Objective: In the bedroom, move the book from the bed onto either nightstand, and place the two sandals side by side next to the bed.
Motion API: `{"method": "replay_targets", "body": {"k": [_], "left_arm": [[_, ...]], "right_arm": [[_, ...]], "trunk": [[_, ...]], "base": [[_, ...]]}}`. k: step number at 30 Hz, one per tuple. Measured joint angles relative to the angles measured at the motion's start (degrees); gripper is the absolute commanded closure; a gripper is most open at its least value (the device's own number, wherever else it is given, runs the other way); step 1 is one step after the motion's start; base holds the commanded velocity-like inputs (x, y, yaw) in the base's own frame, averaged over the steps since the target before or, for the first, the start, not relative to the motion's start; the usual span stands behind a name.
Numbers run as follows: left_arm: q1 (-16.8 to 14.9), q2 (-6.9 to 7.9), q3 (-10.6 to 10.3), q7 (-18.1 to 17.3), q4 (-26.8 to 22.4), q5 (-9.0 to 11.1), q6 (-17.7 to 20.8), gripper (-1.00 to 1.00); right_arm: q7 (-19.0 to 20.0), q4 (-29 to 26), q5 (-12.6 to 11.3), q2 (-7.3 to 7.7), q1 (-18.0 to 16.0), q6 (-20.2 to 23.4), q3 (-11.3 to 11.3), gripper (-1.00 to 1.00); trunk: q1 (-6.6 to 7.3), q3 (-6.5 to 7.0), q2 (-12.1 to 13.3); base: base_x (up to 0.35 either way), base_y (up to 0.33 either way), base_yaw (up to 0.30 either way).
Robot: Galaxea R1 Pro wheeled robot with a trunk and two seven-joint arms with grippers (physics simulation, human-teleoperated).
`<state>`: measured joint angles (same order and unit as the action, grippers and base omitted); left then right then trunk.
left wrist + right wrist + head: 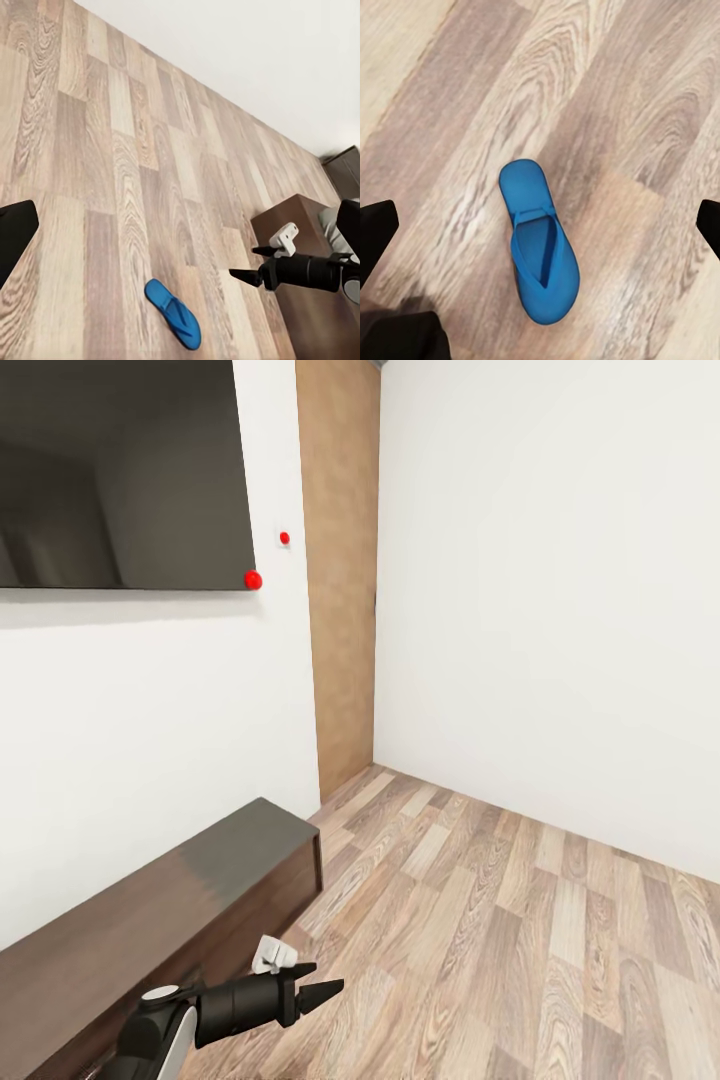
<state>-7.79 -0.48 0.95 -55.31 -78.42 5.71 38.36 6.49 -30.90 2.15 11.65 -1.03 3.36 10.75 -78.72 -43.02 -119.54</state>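
One bright blue sandal (540,244) lies flat on the wood-plank floor, sole down. It lies below my right gripper, whose fingers (376,232) stand wide apart on either side of it, open and empty. From the left wrist view the same sandal (172,313) lies close under the right gripper (241,264), which hovers above the floor. My left gripper (318,980) is held low, pointing across the floor, open with nothing in it. The other sandal and the book are out of view.
A long low dark TV cabinet (150,920) runs along the left wall under a wall-mounted black screen (120,470). A brown door (340,580) stands in the far corner. A small brown cabinet (292,217) stands behind the right arm, near the white wall.
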Motion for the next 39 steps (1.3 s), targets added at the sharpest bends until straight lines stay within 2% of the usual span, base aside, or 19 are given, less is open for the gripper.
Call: {"method": "replay_targets", "body": {"k": [39], "left_arm": [[0.0, 0.08, 0.0, -0.09, 0.02, 0.0, 0.0, -1.0]], "right_arm": [[-0.09, 0.06, 0.0, 0.02, -0.02, 0.0, 0.05, -1.0]], "trunk": [[-8.57, -7.0, -15.64]], "base": [[0.0, 0.0, 0.0]]}}
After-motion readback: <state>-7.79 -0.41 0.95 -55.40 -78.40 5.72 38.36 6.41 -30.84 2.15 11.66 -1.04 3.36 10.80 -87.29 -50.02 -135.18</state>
